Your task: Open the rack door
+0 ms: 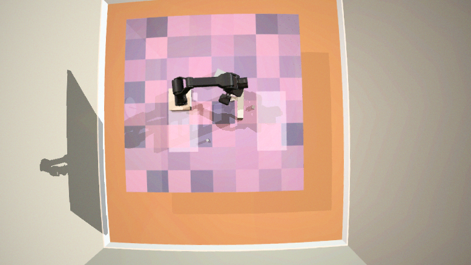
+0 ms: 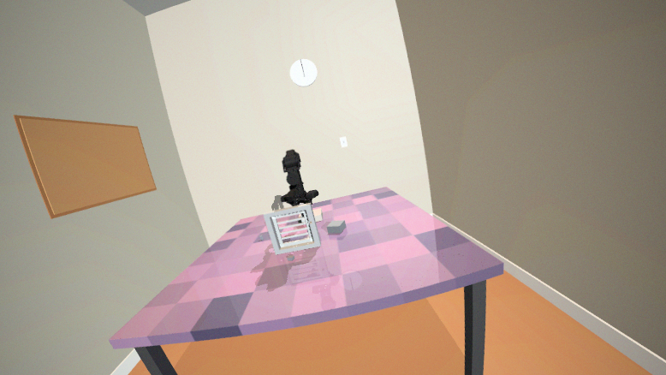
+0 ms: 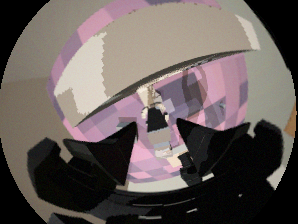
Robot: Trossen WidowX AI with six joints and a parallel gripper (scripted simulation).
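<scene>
The pale rack frame [image 1: 240, 108] [image 2: 316, 236] stands on the table, seen edge-on from above in the top view. Light bars show through its opening in the exterior view; I cannot tell the door's angle there. My gripper [image 1: 232, 97] [image 2: 300, 198] [image 3: 156, 123] is on the arm's side of the frame, near its upper part, with its fingers open. In the wrist view a dark piece that looks like the handle [image 3: 157, 118] lies in line with the gap between the fingers, not pinched. Its turn is unclear. A broad pale surface crosses above it there.
A grey block [image 1: 219, 72] [image 2: 335, 228] sits beside the frame, near the arm. A small grey piece [image 1: 252, 107] [image 2: 290, 258] lies on the frame's far side from the arm, and another small piece [image 1: 207, 140] [image 2: 260, 237] lies off to the side. The arm's base stands on a cream plate [image 1: 172, 107].
</scene>
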